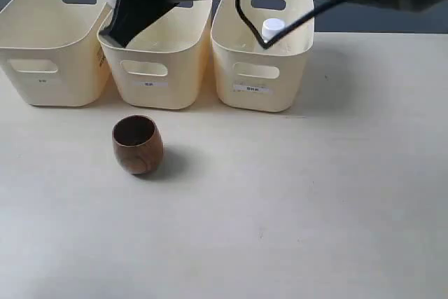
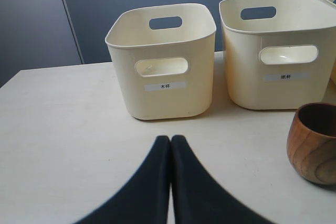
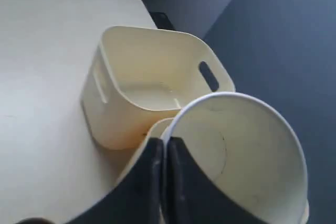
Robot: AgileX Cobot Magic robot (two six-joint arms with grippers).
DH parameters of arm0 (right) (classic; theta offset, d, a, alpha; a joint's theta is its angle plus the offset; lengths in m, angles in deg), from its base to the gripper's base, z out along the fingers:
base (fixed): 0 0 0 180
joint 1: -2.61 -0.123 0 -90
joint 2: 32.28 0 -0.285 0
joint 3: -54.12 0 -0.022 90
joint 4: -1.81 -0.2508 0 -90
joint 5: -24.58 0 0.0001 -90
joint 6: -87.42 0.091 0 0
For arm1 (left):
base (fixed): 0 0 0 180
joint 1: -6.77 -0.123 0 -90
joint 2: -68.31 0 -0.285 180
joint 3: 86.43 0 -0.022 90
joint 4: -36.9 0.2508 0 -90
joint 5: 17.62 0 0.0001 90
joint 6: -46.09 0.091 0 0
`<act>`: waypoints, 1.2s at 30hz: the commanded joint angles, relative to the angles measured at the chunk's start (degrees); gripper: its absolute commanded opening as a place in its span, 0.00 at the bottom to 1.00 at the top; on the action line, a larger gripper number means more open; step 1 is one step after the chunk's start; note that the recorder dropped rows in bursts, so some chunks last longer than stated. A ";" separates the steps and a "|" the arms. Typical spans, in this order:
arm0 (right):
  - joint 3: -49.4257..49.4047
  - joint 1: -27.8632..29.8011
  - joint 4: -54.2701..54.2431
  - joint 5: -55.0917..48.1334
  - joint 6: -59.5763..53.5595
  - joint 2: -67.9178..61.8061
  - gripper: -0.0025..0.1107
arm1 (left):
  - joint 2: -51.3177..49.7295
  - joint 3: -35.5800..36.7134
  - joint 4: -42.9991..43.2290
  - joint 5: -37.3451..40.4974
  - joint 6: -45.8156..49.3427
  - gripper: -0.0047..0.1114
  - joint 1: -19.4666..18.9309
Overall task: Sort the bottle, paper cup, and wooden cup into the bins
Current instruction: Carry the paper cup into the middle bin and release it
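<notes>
White paper cup [image 3: 247, 161] pinched in right gripper [image 3: 163, 182] over bins [image 3: 152, 93]; left gripper [image 2: 170, 182] pressed together.

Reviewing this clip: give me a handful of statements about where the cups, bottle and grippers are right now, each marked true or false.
1. The wooden cup stands upright on the table, outside the bins. True.
2. The bottle lies on the table beside the wooden cup. False: its white cap shows inside the right bin.
3. The right gripper holds the paper cup by its rim. True.
4. The left gripper is open around the wooden cup. False: its fingers are together and the cup stands off to one side.
5. The left bin holds the paper cup. False: the cup is in the right gripper.
</notes>
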 commanded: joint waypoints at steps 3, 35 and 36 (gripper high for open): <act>14.02 6.78 -2.71 -2.24 -0.09 -13.99 0.02 | -0.19 -0.17 0.12 -0.76 -0.16 0.04 0.14; 28.65 9.82 -6.65 -15.50 0.77 -32.12 0.32 | -0.19 -0.17 0.12 -0.76 -0.16 0.04 0.14; 28.65 9.82 -6.65 -15.28 0.77 -32.12 0.32 | -0.19 -0.17 0.12 -0.76 -0.16 0.04 0.14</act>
